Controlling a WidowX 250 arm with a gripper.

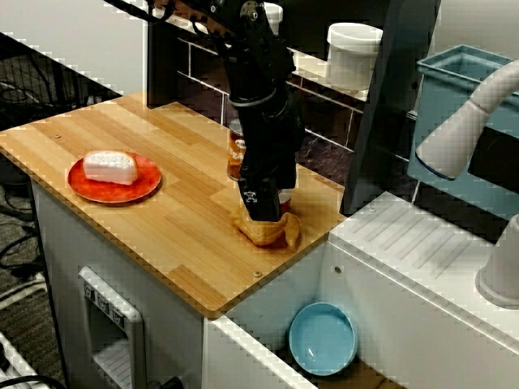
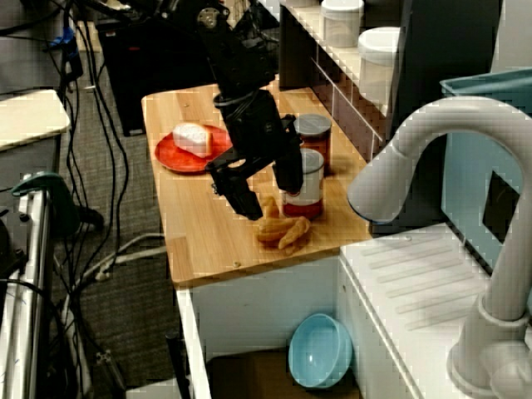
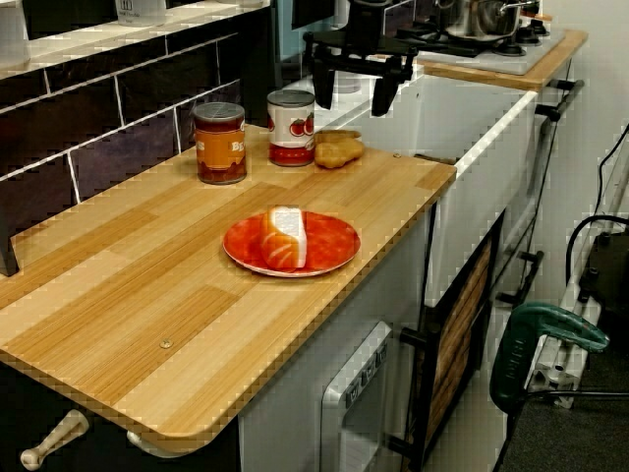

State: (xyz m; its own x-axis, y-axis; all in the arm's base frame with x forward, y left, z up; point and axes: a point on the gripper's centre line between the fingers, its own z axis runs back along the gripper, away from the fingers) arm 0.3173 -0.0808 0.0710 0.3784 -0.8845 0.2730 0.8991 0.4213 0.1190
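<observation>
Tan pastry (image 1: 268,229) lies on the wood counter (image 1: 174,231) at its right end, close to the near edge and just beside the sink (image 1: 268,312), as seen in the high view over the sink. My gripper (image 1: 264,212) hangs directly over it, pointing down, spread wide with nothing between the jaws. The view from behind the faucet shows both fingers (image 2: 239,196) apart, with the pastry under the gap and slightly nearer the counter edge. The low view along the counter shows daylight between my fingertips and the pastry, so I read it as no contact, hovering just above. A tin can (image 3: 291,126) with a red label stands upright just beside the pastry, on the far side toward the tiled wall. They are close, but I can't tell if they touch. An orange-labelled jar (image 3: 219,143) with a dark lid stands upright next to the can, further left along the wall. A red plate (image 3: 332,243) sits well to the left, mid-counter near the front edge, with a white wedge (image 1: 110,167) lying on it. A light blue bowl (image 1: 323,338) sits down in the sink basin, below and right of the pastry. The white faucet (image 2: 432,141) arches over the right side, well clear of me.
</observation>
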